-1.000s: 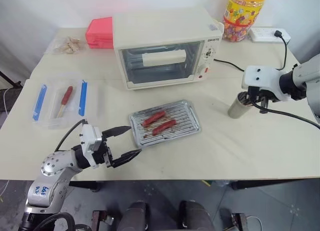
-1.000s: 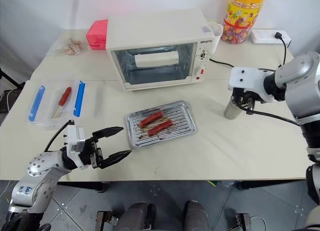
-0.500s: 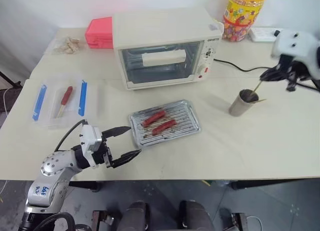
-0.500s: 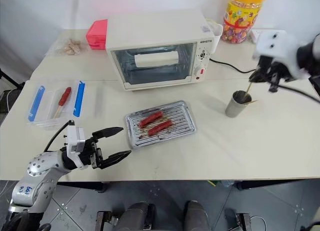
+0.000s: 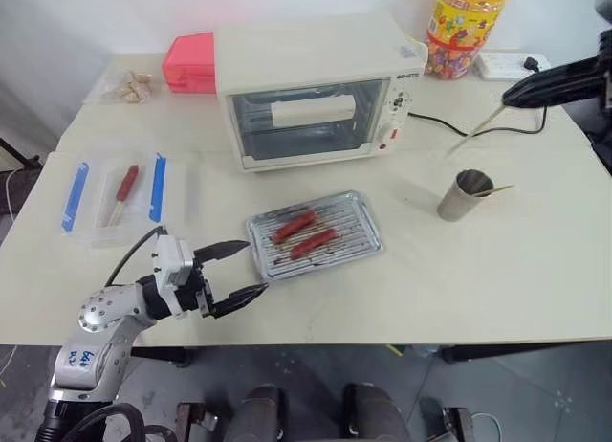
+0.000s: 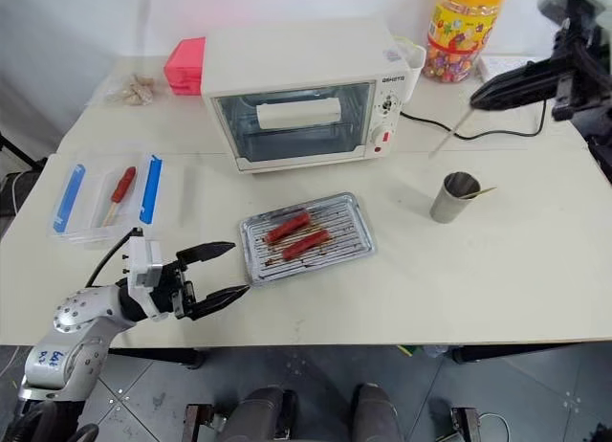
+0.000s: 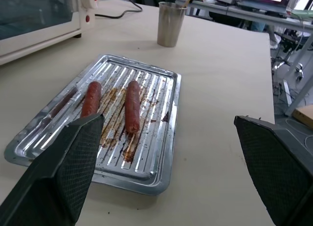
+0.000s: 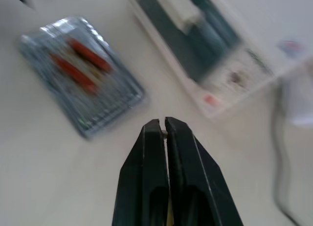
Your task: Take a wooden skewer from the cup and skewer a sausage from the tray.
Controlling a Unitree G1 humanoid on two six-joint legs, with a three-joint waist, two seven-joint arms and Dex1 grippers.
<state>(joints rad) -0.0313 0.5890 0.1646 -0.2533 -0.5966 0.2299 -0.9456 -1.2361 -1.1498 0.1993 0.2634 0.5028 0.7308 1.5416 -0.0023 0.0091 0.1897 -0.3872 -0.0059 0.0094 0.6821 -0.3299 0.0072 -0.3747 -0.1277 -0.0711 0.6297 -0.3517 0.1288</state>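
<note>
Skewer now clear of cup, pinched in closed right fingers. You can carry it to sausage. Left fingers open, idle beside tray.

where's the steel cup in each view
Left eye: cup right of the tray, mid-height.
Right eye: cup, again right of the tray.
Left wrist: cup near the top, beyond the tray.
Right wrist: no cup to point to.
Shared landmark: the tray with two sausages.
</note>
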